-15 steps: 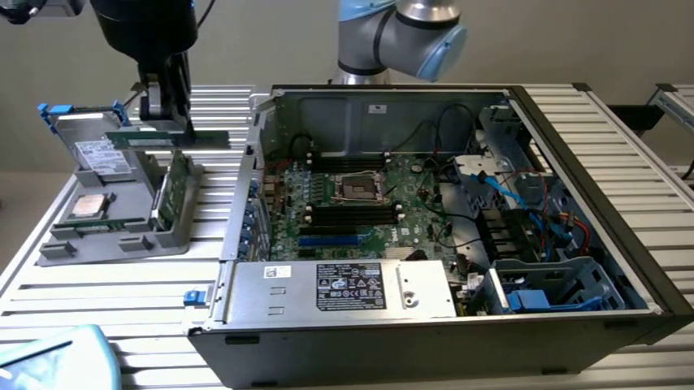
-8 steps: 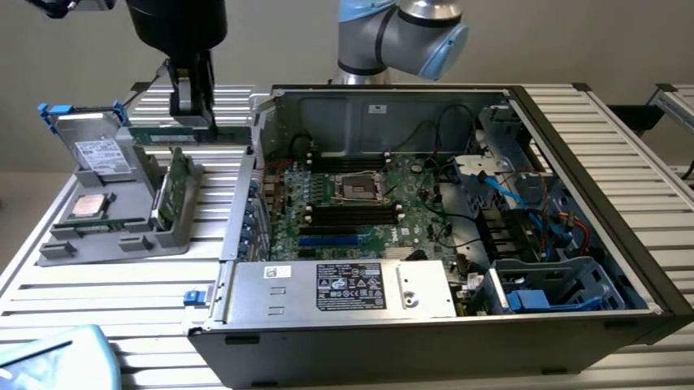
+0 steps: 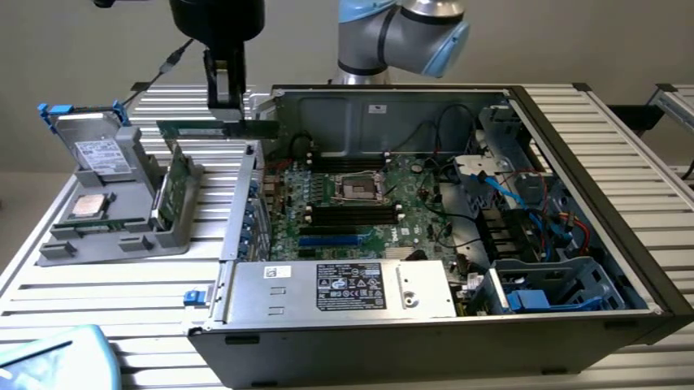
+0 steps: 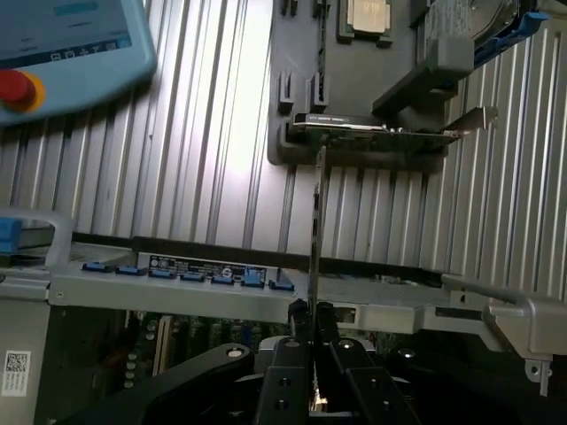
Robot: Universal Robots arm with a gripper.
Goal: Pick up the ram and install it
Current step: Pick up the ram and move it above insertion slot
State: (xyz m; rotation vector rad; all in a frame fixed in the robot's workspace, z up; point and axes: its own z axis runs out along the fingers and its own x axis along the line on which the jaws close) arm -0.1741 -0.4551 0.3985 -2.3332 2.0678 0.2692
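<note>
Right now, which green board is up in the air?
The long, thin green ram stick, pinched by the black gripper. The other green card stands in the grey plastic holder.

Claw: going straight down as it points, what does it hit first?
Probably the silver metal rim of the open computer case, below the long green ram stick the claw grips; depth is unclear.

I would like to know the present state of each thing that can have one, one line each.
gripper: fingers shut on the ram.
ram: held level in the air, not in any slot.
computer case: open, lying on its side.
processor: lying flat in the grey holder.
drive: resting in the grey holder, label showing.
card: standing on edge in the grey holder.
</note>
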